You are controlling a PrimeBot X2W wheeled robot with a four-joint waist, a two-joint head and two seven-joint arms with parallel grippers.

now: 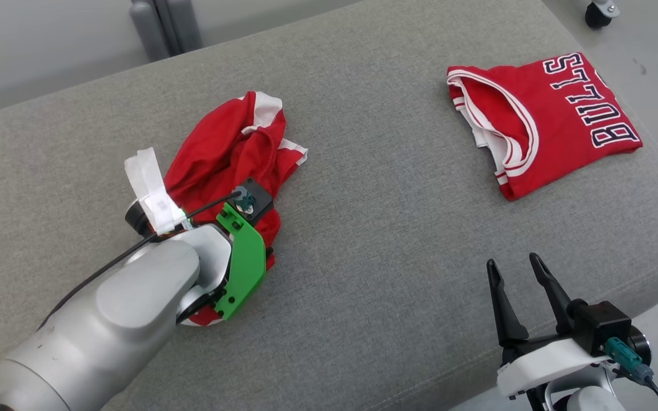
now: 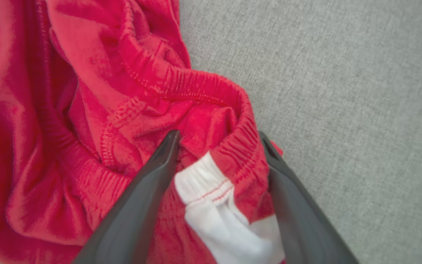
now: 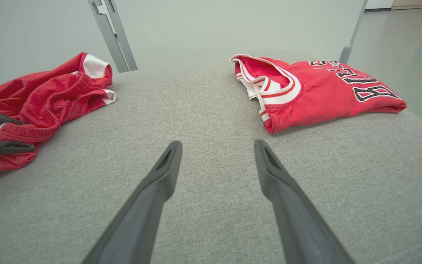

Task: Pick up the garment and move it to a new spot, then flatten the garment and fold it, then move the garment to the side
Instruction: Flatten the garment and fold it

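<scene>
Grey fabric cushion [image 1: 363, 228], crumpled red shorts [image 1: 232, 142] with white trim, left pincer [image 2: 218, 135] spread astride waistband [image 2: 203, 82], right pincer [image 1: 513, 260] spread wide.

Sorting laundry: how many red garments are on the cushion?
2. Crumpled shorts at the left, the left gripper with open fingers astride them; a folded Bulls jersey at the far right. None seems hidden.

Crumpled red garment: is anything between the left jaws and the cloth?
Nothing visible. The left gripper is open, its jaws straddling the elastic waistband of the crumpled red garment on the grey cushion; the folded jersey lies well apart.
</scene>
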